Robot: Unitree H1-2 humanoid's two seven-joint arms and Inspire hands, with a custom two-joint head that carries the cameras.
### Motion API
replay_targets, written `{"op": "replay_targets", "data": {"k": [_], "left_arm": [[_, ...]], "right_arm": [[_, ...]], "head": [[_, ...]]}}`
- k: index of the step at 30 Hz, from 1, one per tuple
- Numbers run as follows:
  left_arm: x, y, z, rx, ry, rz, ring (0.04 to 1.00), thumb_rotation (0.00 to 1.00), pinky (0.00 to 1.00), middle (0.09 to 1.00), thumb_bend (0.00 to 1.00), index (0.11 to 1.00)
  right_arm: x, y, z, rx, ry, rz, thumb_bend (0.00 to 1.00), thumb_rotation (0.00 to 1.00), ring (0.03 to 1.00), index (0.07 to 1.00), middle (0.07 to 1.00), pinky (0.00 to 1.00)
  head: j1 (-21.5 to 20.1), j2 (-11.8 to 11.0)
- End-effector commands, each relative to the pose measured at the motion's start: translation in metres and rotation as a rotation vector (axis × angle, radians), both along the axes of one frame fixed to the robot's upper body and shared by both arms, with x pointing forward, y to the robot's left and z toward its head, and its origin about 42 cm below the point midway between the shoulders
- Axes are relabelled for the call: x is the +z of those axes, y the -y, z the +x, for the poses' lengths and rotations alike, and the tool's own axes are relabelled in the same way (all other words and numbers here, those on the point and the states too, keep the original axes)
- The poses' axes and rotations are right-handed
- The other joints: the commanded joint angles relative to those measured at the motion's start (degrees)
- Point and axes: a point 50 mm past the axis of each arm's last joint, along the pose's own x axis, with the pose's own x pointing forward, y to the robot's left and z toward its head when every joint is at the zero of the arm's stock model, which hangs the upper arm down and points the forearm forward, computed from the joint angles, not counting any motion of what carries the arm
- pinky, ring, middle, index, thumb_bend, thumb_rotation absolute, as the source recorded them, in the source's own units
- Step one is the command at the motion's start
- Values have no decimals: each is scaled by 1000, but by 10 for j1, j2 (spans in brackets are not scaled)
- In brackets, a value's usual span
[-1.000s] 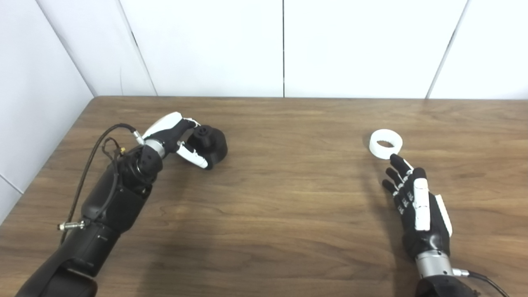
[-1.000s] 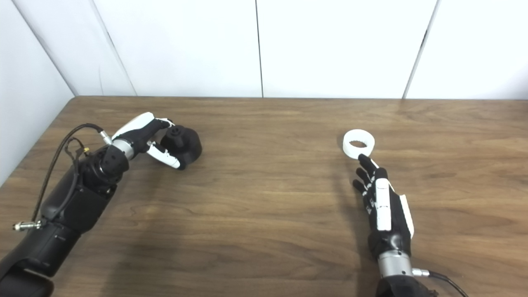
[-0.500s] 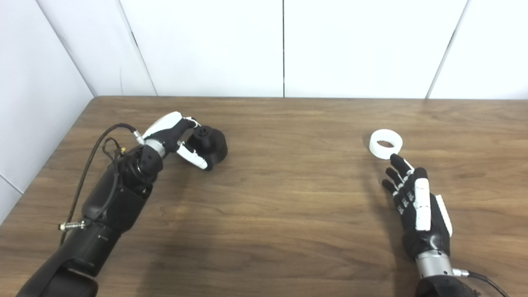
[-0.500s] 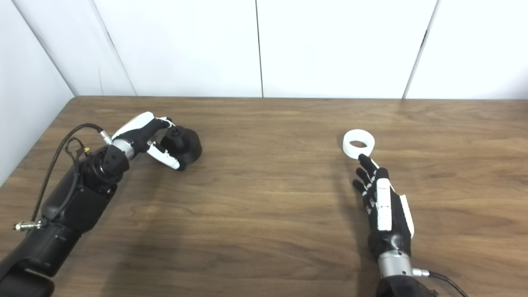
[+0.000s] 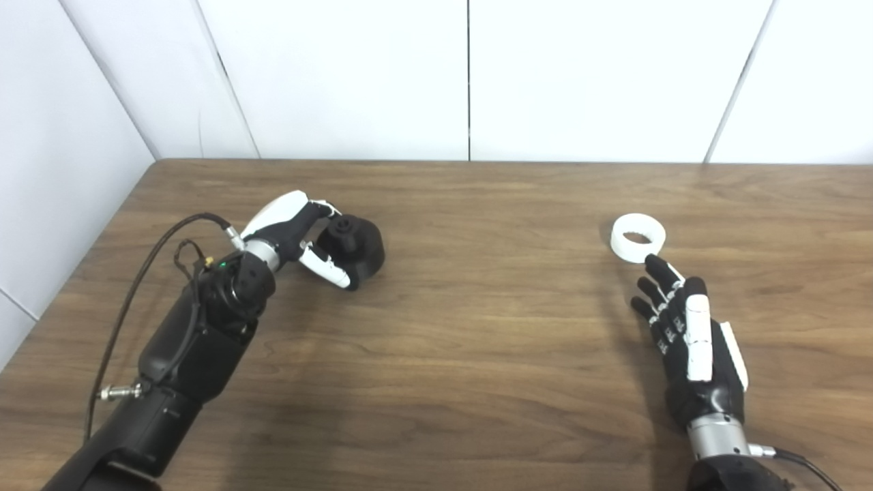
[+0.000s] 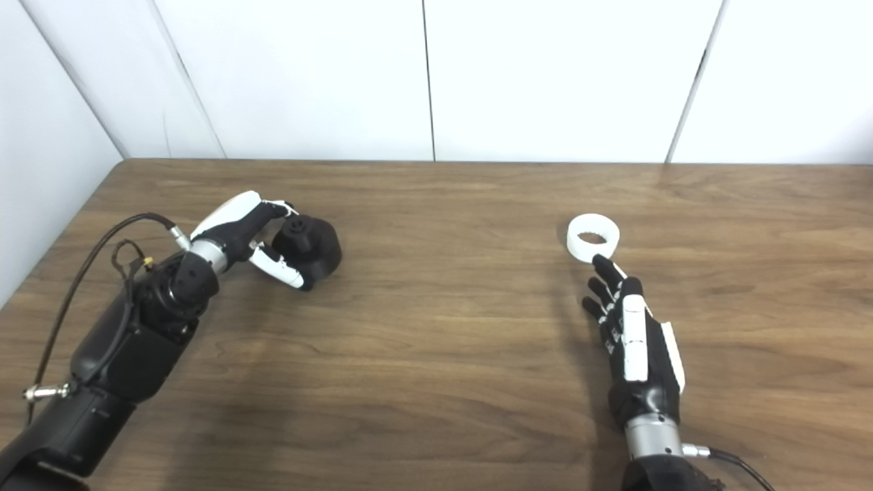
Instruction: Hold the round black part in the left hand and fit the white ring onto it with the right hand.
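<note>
The right hand (image 5: 692,341) is nearest, at about 4 o'clock above the brown wood-grain table (image 5: 477,320), palm down, fingers extended and spread, grasping nothing; its long axis runs toward 11 o'clock. One extended fingertip (image 5: 649,262) reaches the near rim of the white plastic ring (image 5: 638,237); whether it touches the rim cannot be told. The white plastic ring lies flat on the table at about 2 o'clock, bore opening upward, its axis vertical. At about 9 o'clock the black forearm of the left arm (image 5: 198,334) enters from the lower left corner, with a black cable (image 5: 146,252) looped along its outer side. The left hand (image 5: 300,235) is curled around the round black part (image 5: 354,242): the fingers wrap its far side and the thumb bears on its near side, so the part is grasped. The round black part is a short drum with a small knob on one face; the knob face is tilted up and toward 10 o'clock, toward the palm, giving the axis a slanted orientation. The part is well apart from the ring. Beyond the table, at 12 o'clock, stands a white panelled wall (image 5: 470,75).
</note>
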Motion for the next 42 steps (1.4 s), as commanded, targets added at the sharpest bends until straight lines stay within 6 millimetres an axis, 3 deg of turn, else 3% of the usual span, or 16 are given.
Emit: {"op": "replay_targets", "data": {"k": [1, 14, 20, 27, 42], "left_arm": [[27, 1, 4, -31, 102, 15, 1000, 139, 970, 950, 900, 648], [24, 34, -20, -155, 107, 1, 1000, 179, 1000, 957, 914, 651], [21, 56, -31, -221, 118, -4, 1000, 168, 947, 949, 936, 647], [15, 90, -54, -340, 96, -27, 1000, 172, 959, 960, 923, 652], [1, 133, -102, -490, 83, -82, 1000, 188, 947, 967, 940, 649]], "right_arm": [[-7, -4, -22, -14, -12, 26, 525, 1000, 914, 850, 922, 882], [-6, -4, -21, -6, -11, 12, 528, 1000, 917, 850, 924, 878], [-4, -5, -21, -2, -13, 11, 535, 1000, 925, 856, 927, 883], [-4, -7, -20, 2, -12, 8, 537, 1000, 919, 852, 922, 884], [-3, -8, -22, -8, -10, 0, 540, 1000, 921, 850, 922, 873]], "head": [[0, 2], [1, 4], [1, 6], [-1, 7], [-8, 11]]}}
